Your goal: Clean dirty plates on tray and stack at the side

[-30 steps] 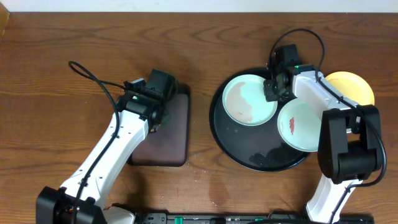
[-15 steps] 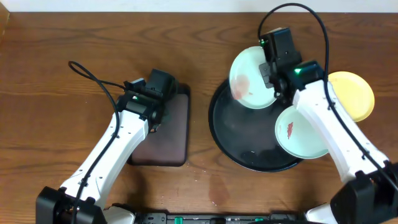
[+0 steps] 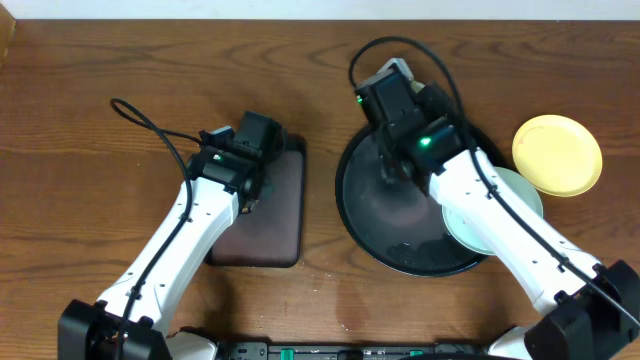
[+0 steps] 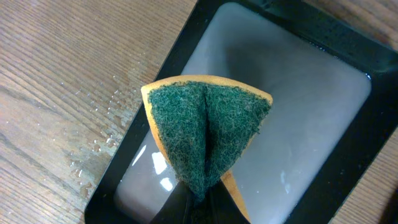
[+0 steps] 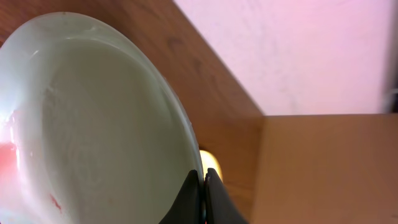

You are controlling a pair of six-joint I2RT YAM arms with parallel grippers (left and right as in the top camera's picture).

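My right gripper (image 5: 203, 193) is shut on the rim of a pale mint-blue plate (image 5: 93, 124) and holds it tilted on edge, in the air. The plate has a red smear at its lower left. In the overhead view this gripper (image 3: 387, 165) is over the back left of the round black tray (image 3: 370, 235), and the arm hides the held plate. A second mint-blue plate (image 3: 522, 195) lies on the tray's right side, partly under the arm. The pale yellow plate (image 3: 557, 155) lies on the table right of the tray. My left gripper (image 4: 198, 199) is shut on a green and yellow sponge (image 4: 205, 130).
A rectangular black tray (image 4: 298, 112) holding cloudy water lies under the sponge, left of the round tray in the overhead view (image 3: 275, 230). Water drops dot the wood (image 4: 99, 130) beside it. A pale wall and a light brown panel fill the right wrist view's background.
My right arm has lifted the smeared mint-blue plate off the round tray and tipped it on edge. The left arm and sponge have not moved.
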